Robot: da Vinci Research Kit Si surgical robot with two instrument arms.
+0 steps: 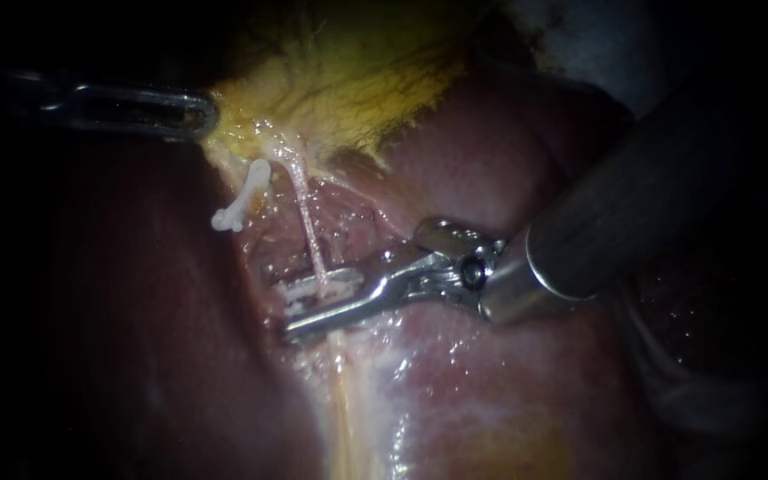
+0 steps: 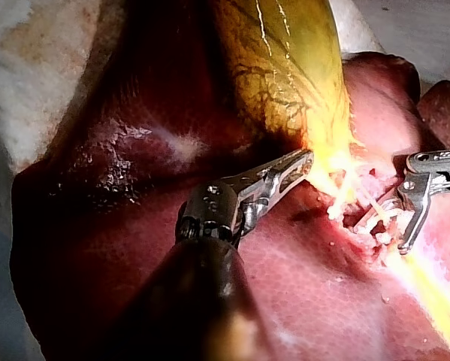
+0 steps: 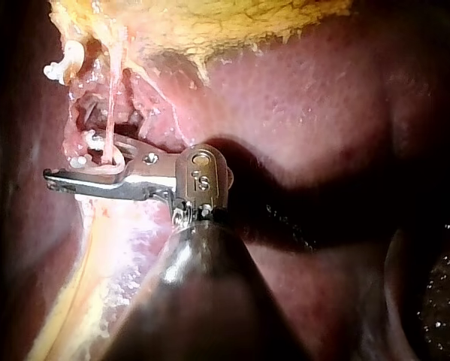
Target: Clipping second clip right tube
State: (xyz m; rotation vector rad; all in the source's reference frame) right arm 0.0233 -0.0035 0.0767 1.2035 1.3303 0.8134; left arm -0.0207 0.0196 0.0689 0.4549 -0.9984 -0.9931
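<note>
- The right tube [image 1: 308, 222] runs as a thin pink strand from the yellow fringe of the gallbladder [image 1: 357, 80] down to the bed in the liver [image 1: 491, 400]. It looks taut and bare along most of its length.
- Its lower end passes between the jaws of my right instrument [image 1: 300, 309] — one jaw on each side. A gap shows between them, so they stand apart and have not squeezed down.
- A white clip [image 1: 313, 286] shows at those jaws where the tube crosses. In the right wrist view more white bits sit just beside the tube there, and I cannot tell whether any of them is a clip already set on this tube.
- As I judge it, placement is done and closing is what is left — press the jaws together until the clip locks, then open and back off.
- The other clip [image 1: 242, 200] sits closed to the tube's left, near the gallbladder fringe and apart from my right jaws.
- My left instrument [image 1: 199, 114] comes in from the left with its jaws together on the gallbladder's edge. It seems to pull that edge away, which would keep the tube stretched.
</note>
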